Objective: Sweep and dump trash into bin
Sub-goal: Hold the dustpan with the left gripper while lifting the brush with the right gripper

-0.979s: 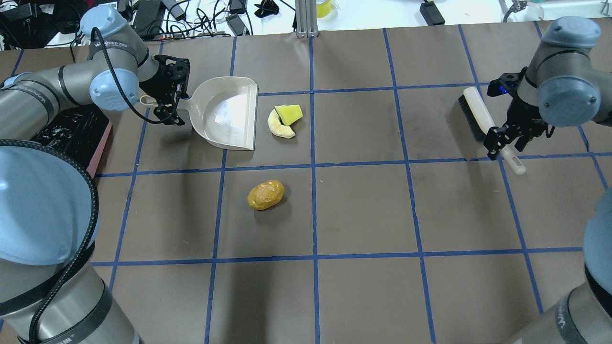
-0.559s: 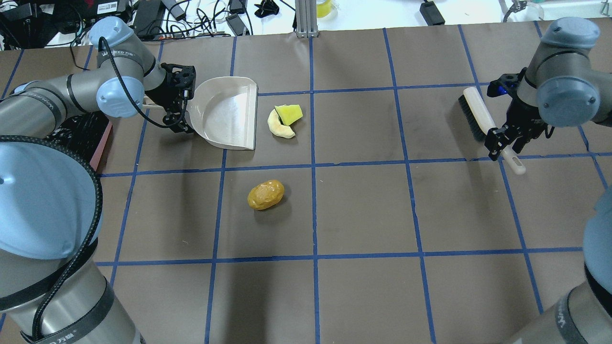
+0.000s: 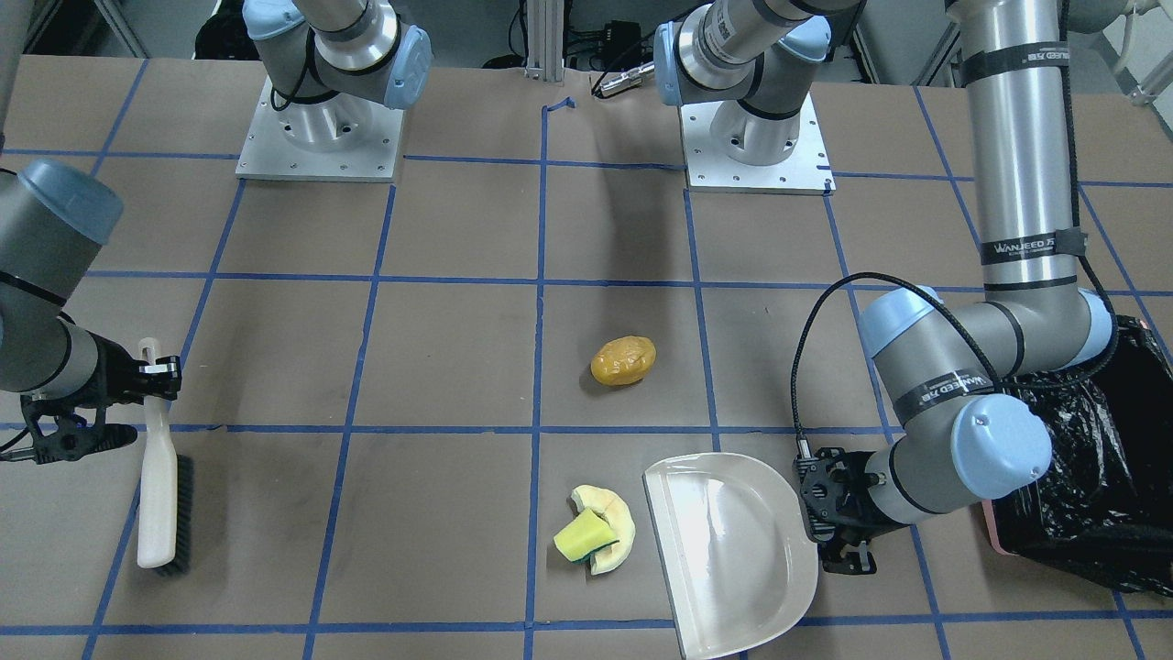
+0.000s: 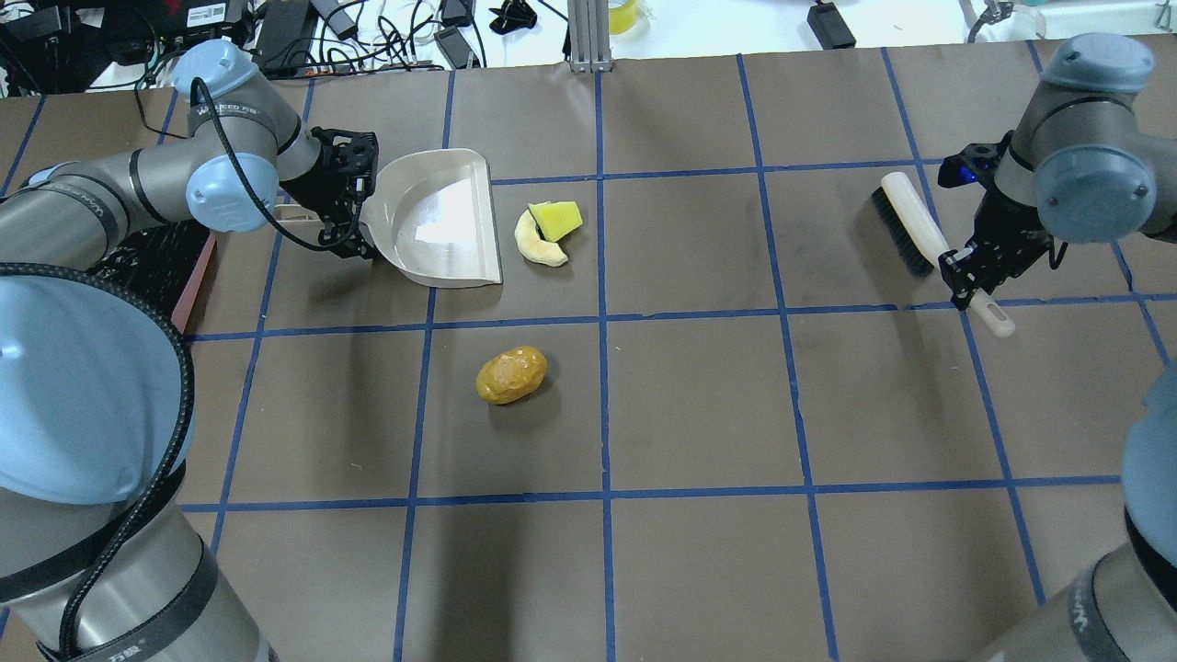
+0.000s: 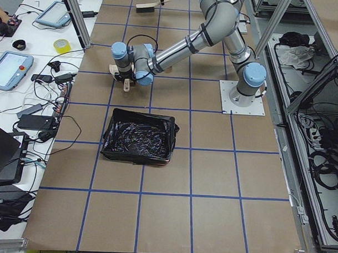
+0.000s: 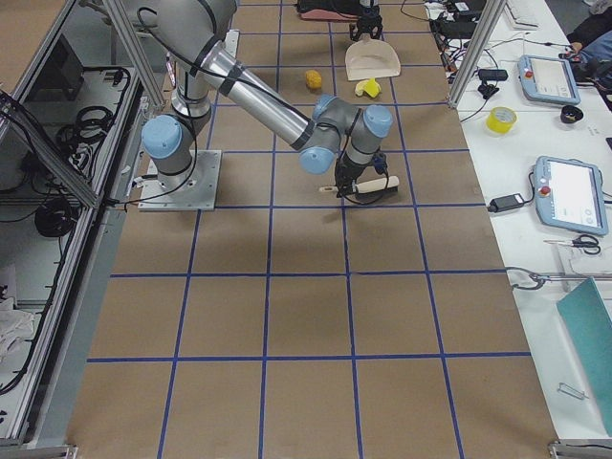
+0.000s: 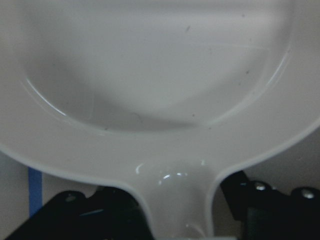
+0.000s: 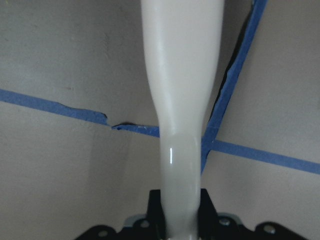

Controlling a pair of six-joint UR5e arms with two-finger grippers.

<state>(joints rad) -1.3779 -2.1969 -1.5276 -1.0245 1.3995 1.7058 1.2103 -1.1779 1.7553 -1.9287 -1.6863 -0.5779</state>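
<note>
The left gripper (image 4: 342,204) is closing on the handle of the beige dustpan (image 4: 432,234), its jaws not yet tight on it. The pan's open edge is lying just beside the pale peel (image 4: 535,250), and the yellow-green sponge piece (image 4: 559,219) is resting on that peel. The golden-brown potato (image 4: 511,374) is sitting apart, nearer the robot. The right gripper (image 4: 973,274) is squeezing the white brush (image 4: 906,221) by its handle, well apart from the trash. The black-lined bin (image 5: 138,135) is standing beside the left arm
</note>
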